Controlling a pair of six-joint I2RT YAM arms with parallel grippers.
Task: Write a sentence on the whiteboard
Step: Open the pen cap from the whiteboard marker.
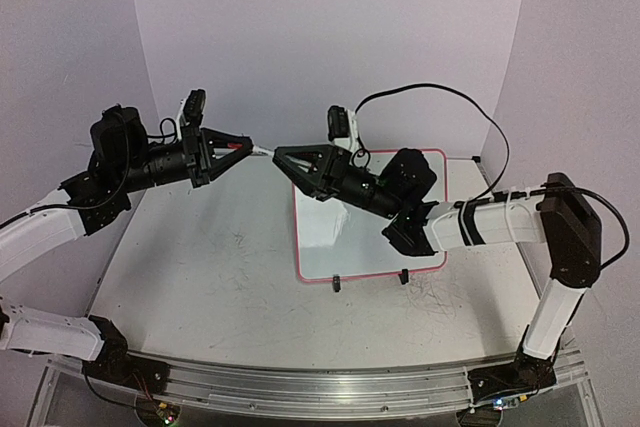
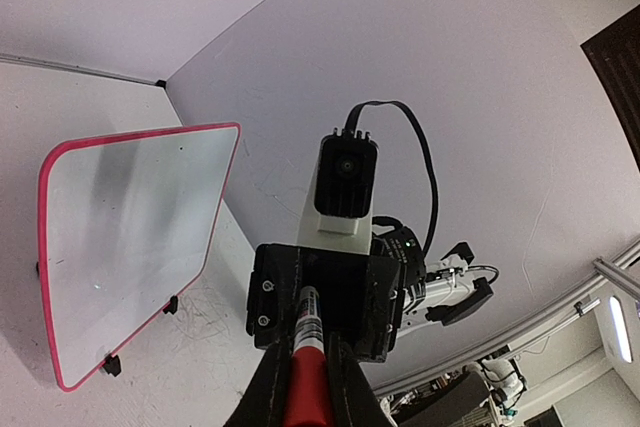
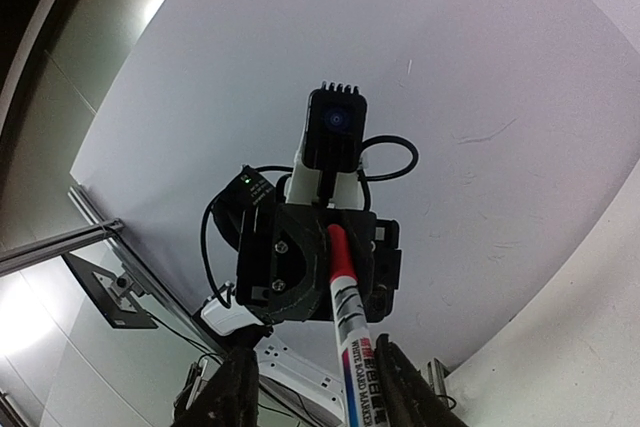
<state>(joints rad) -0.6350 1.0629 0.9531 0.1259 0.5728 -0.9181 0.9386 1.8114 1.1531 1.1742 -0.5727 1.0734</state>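
The marker is light, stiff, slick plastic. The left gripper is clamped on its red end. The white barrel runs between the right gripper fingers, but a gap shows on one side, so they're not clenched yet. Hold it mid-barrel. The whiteboard sits on the table, glossy and likely to slide under pressure; no sentence visible on it. The right arm and cable overhang the board.

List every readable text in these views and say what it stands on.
"WHITE BOARD MARKER": printed along the marker barrel, right wrist view. Any smaller print beside it is too blurred to read.
Whiteboard: no writing shows on it.
Nothing else is readable.
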